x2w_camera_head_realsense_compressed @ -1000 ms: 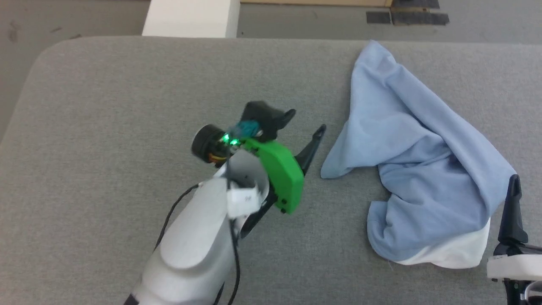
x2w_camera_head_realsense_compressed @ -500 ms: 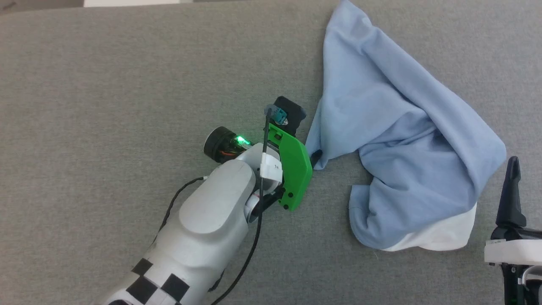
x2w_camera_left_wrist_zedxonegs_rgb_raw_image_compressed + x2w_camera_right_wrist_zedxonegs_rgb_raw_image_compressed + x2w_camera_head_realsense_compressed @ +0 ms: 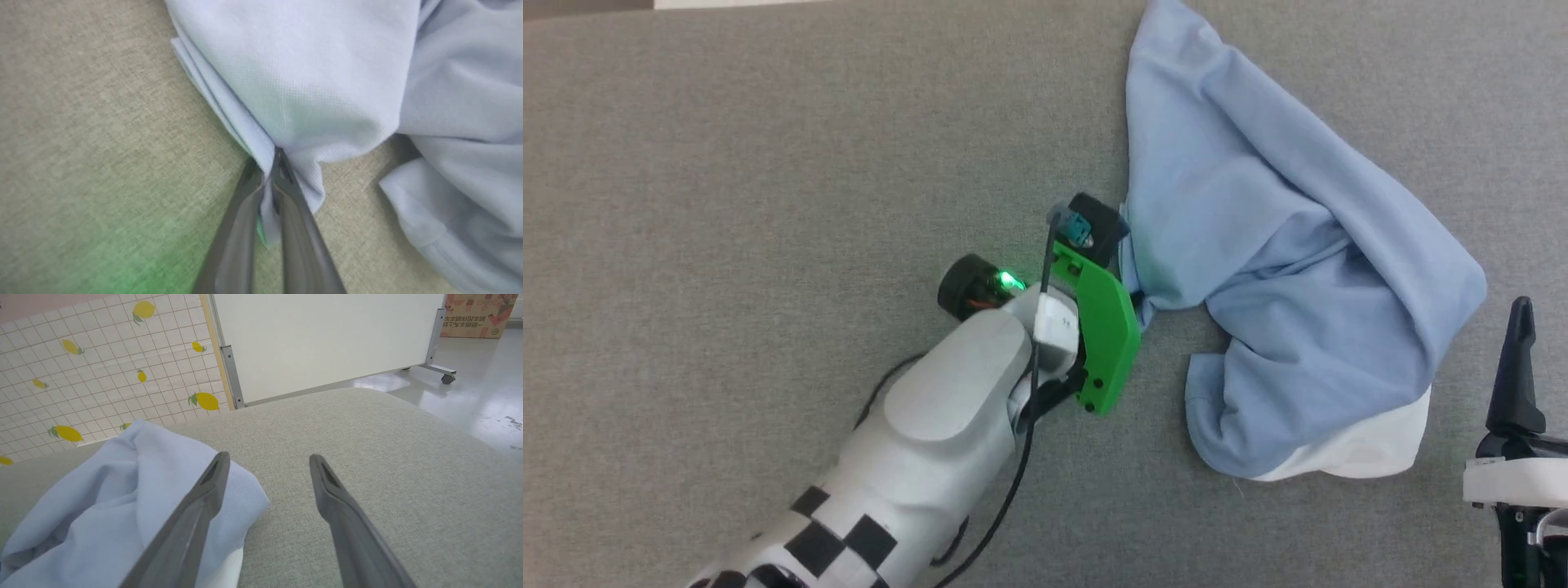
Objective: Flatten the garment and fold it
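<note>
— Blue knit, that's the garment (image 3: 1282, 269). In the head view it lies crumpled in a heap on the right half of the grey upholstered surface (image 3: 768, 204), its white panel (image 3: 1356, 453) poking out at the near edge. Where are the arms?

— The left gripper (image 3: 1137, 300) sits at the heap's left corner, mostly hidden under its green bracket (image 3: 1107, 335). The right gripper (image 3: 1516, 367) stands just beside the heap's right side, apart from the cloth.

— Does the left wrist view settle the grip?

— Yes. The jaws are pinched together, with a doubled fold of the blue corner caught between them, low against the surface. I'd judge that corner suits a grip because it sticks out from the heap, so a pull to the left could spread the shirt.

— And the right wrist view?

— Its two fingers stand wide apart with nothing between them. One finger overlaps the cloth in that view, though I can't tell whether it touches. It is probably placed to take an opposite edge.

— The surroundings?

— The surface is a woven grey-beige cushion with a rounded far edge. Beyond it are a lemon-print tiled wall (image 3: 81, 355), a white partition (image 3: 327, 339) on a caster (image 3: 447, 379), a glossy floor (image 3: 482, 396) and a cardboard box (image 3: 474, 312).
</note>
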### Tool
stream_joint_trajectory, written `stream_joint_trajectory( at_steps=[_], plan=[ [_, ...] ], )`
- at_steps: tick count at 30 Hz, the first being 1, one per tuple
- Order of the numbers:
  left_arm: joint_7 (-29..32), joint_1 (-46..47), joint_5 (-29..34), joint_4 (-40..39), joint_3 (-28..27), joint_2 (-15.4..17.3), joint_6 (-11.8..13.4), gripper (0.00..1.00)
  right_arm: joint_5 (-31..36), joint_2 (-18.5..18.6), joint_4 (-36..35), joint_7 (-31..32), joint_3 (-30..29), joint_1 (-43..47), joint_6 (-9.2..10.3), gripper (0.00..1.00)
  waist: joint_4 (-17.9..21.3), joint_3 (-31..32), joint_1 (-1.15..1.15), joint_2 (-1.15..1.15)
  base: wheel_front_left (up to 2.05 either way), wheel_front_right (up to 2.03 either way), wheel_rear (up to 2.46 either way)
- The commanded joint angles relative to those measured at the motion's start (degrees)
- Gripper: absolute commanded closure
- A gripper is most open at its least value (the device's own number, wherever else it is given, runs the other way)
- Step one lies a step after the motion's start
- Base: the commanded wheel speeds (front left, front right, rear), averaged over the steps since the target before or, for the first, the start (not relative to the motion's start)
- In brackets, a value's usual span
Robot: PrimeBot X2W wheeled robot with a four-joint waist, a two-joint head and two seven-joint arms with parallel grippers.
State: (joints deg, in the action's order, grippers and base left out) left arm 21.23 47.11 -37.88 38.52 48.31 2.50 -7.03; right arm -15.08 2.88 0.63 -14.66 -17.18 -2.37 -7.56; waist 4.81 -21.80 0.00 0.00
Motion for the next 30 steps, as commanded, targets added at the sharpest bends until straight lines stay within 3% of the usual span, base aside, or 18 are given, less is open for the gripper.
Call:
stream_joint_trajectory(
  at_steps=[1,4,8,12,15,19,24,29,30],
  plan=[
    [-0.1,-4.3,-0.5,2.2,1.8,0.4,-0.4,1.0,0.2,0.0,0.0,-0.3,-0.2,-0.5,0.08,0.0,-1.7,2.3,0.0,0.0,0.0,0.0,0.0],
    [-4.9,-3.2,-2.0,0.6,0.3,1.0,-0.4,1.0,0.2,0.0,0.2,-0.3,-0.6,0.3,0.08,0.0,-2.9,4.7,0.0,0.0,0.0,0.0,0.0],
    [-7.3,-1.3,-4.9,-4.6,-2.6,5.6,-0.4,1.0,-0.1,0.0,0.3,-0.3,-1.1,1.4,0.08,0.0,-4.0,6.6,0.0,0.0,0.0,0.0,0.0],
    [-4.6,1.0,-6.5,-11.7,-6.2,14.3,-0.1,1.0,-0.9,0.0,0.2,-0.3,-1.3,2.2,0.08,0.0,-3.8,6.6,0.0,0.0,0.0,0.0,0.0],
    [-2.5,2.8,-6.3,-16.9,-9.4,21.1,2.0,1.0,-1.7,0.0,0.2,-0.3,-1.4,2.1,0.08,0.0,-2.8,4.8,0.0,0.0,0.0,0.0,0.0],
    [-2.8,4.2,-4.8,-20.2,-13.1,27.4,5.5,1.0,-2.4,0.0,0.1,-0.3,-1.2,0.8,0.08,0.0,-0.6,1.3,0.0,0.0,0.0,0.0,0.0],
    [-5.2,4.3,-3.6,-18.9,-15.3,29.7,8.4,1.0,-2.8,0.0,0.0,-0.3,-1.4,-0.9,0.08,0.0,1.5,-3.0,0.0,0.0,0.0,0.0,0.0],
    [-4.1,3.9,-3.5,-15.8,-13.9,28.5,8.5,1.0,-2.9,0.0,0.1,-0.3,-1.8,-2.3,0.08,0.0,1.5,-6.1,0.0,0.0,0.0,0.0,0.0],
    [-4.4,4.0,-3.5,-15.4,-13.8,28.2,8.5,0.95,-2.8,0.0,0.1,-0.3,-1.8,-2.6,0.08,0.0,1.4,-6.4,0.0,0.0,0.0,0.0,0.0]
  ],
)
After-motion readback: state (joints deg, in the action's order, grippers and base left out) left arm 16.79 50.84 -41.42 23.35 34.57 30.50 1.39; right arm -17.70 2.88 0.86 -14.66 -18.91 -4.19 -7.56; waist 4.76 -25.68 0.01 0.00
